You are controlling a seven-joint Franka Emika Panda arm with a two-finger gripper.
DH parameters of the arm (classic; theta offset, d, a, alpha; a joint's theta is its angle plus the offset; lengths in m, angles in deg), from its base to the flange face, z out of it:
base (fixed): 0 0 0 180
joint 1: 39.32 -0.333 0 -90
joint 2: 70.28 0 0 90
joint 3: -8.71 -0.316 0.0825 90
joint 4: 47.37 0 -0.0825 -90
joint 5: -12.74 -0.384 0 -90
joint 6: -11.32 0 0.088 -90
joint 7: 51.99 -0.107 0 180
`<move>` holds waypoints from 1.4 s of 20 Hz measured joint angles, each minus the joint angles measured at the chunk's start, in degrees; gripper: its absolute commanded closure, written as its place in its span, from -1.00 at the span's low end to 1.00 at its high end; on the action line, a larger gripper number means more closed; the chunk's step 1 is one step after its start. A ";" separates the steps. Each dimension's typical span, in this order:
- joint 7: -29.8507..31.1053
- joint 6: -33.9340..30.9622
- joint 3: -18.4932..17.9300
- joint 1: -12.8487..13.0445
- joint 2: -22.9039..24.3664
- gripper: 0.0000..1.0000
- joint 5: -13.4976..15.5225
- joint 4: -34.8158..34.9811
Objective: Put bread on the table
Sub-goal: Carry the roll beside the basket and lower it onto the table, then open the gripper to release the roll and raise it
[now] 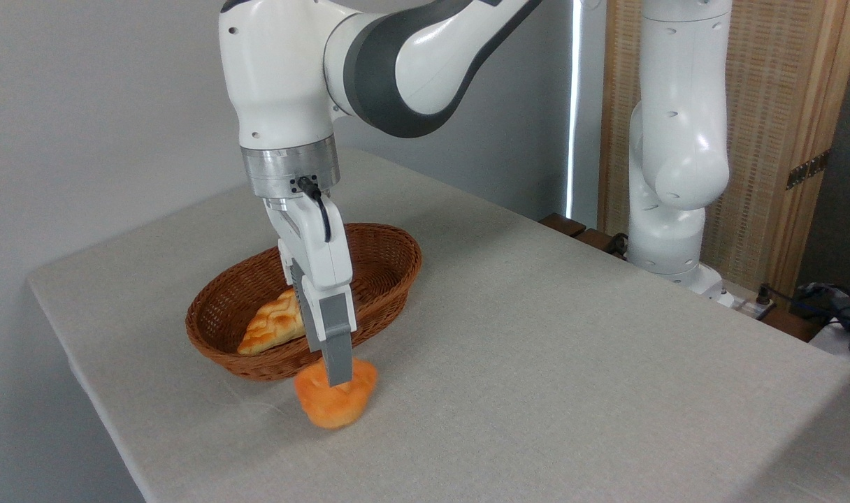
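The bread [334, 402], a soft orange bun with a knotted top, is sitting between the opening fingers of the gripper [339, 377], resting at or just above the table [572, 363], probably for release. Just behind, the woven wicker basket [390, 262] is holding a golden braided loaf [271, 328].
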 measured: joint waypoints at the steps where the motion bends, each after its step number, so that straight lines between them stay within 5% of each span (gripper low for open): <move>1: 0.00 0.00 0.00 0.00 0.00 -1.00 0.00 0.00; 11: 0.76 0.03 -0.02 -0.50 0.00 -1.00 0.04 -0.36; 17: 4.03 -0.29 -0.04 -2.71 0.22 -1.00 6.25 -4.32; 24: 10.70 -16.21 -0.01 -2.83 0.42 -1.00 7.08 -12.15; 26: 12.78 -19.90 1.79 -4.93 0.47 -1.00 7.08 -13.92; 28: 13.72 -21.05 8.27 -11.61 0.49 -1.00 7.08 -14.49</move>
